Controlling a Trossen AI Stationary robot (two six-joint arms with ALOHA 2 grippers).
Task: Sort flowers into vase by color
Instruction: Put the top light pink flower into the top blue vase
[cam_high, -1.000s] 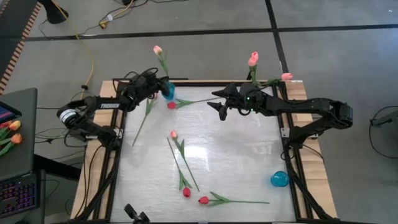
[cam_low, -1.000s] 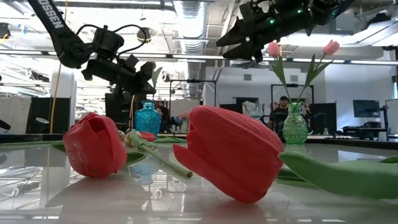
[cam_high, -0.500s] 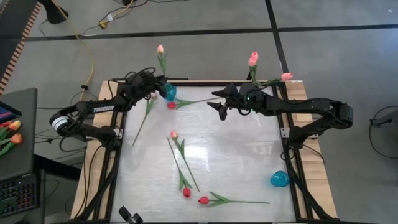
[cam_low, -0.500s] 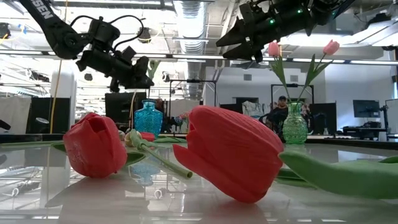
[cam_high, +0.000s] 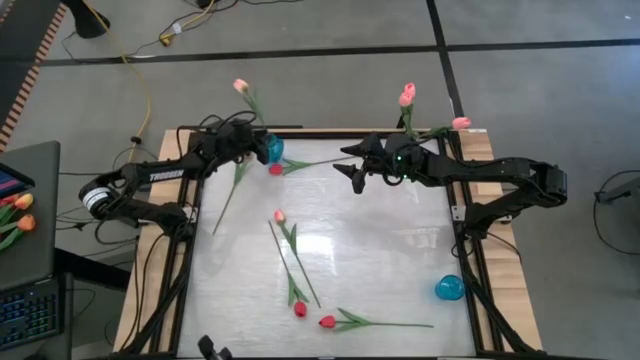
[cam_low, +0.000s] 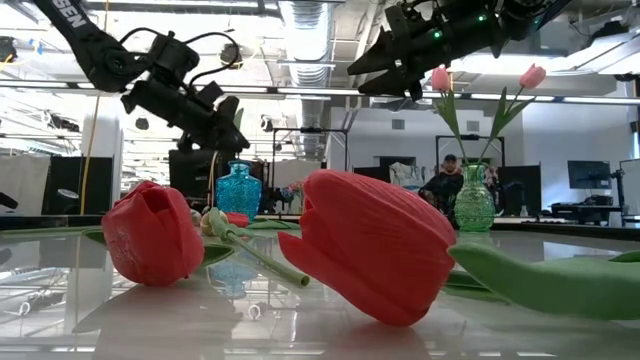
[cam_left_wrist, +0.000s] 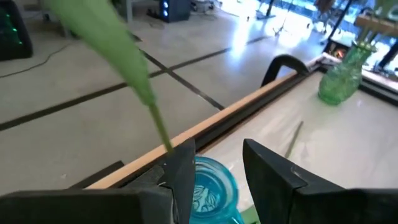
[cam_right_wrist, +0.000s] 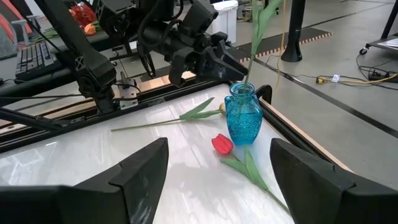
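Observation:
A pink tulip (cam_high: 241, 87) stands with its stem in the blue vase (cam_high: 271, 149) at the table's far left and leans out past the far edge. My left gripper (cam_left_wrist: 217, 168) is open just left of the vase mouth, with nothing between its fingers. My right gripper (cam_right_wrist: 217, 180) hangs open above the far middle of the table (cam_high: 345, 166). Three pink tulips (cam_high: 407, 95) stand in the green vase (cam_low: 475, 200) at the far right. A red tulip (cam_high: 276, 169) lies by the blue vase. A pink tulip (cam_high: 279, 215) and two red ones (cam_high: 299, 309) lie nearer. My left gripper has the standing tulip's stem (cam_left_wrist: 160, 132) running down past the outer side of one finger (cam_left_wrist: 181, 165) into the vase mouth. Whether stem and finger touch, I cannot tell.
A second blue vase (cam_high: 449, 289) stands near the right edge. A pink tulip lies along the left side. Orange tulips (cam_high: 20, 215) lie off the table beside a laptop. A person (cam_low: 445, 182) sits in the room beyond.
My left gripper has shifted a little at the mouth of the blue vase and turned slightly. The pink tulip in that vase has leaned over, its head swinging toward the left while its stem stays in the vase.

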